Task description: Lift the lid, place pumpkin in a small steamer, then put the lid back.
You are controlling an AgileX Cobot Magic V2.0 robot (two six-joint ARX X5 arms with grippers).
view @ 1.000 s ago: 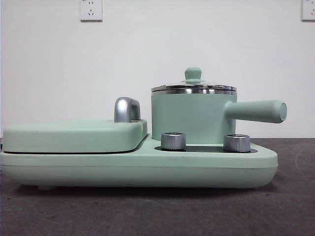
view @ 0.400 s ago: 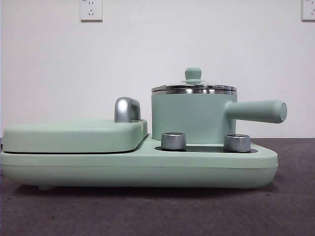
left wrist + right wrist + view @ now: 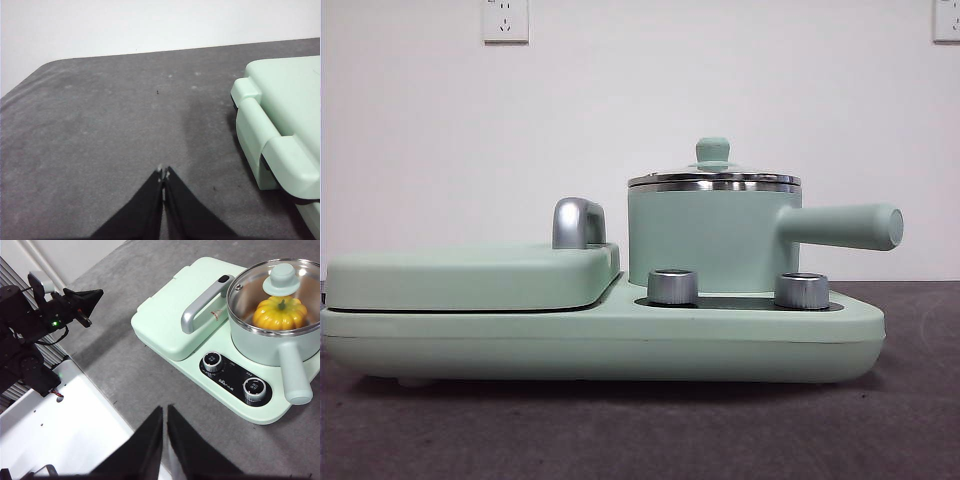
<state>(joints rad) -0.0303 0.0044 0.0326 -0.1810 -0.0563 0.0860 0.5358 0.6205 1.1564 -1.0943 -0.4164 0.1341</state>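
You had the lid (image 3: 713, 178) seated on the small steamer (image 3: 705, 240), knob up, steel rim to steel rim. The pumpkin (image 3: 279, 313) sat inside the pot – seen only via the right wrist view, through the glass; the lid's knob covered part of it there. In the front view the pumpkin was fully hidden by the pot wall.

Hidden or cut off:
- The front view showed no arm at all.
- The left wrist view caught only one corner of the griddle cover (image 3: 280, 105); the pot, lid and pumpkin were out of that frame.
- The steamer's far side was cropped at the edge of the right wrist view.

Writing: the panel around the two dials (image 3: 213, 361) carried small white print and a logo, too small to read. A small red mark sat on the cover near the chrome handle (image 3: 202, 302), also illegible. No other text was legible.

Tool state: the left gripper (image 3: 163, 175) had its jaws pressed together, tips touching, holding nothing, over bare grey table (image 3: 100, 125) beside the appliance base (image 3: 600, 345). The right gripper (image 3: 164, 412) had jaws nearly together w/ a thin slit between them, holding nothing, well apart from the steamer, above the table edge. The other arm's gripper (image 3: 82, 302) showed in that same view, off to one side.
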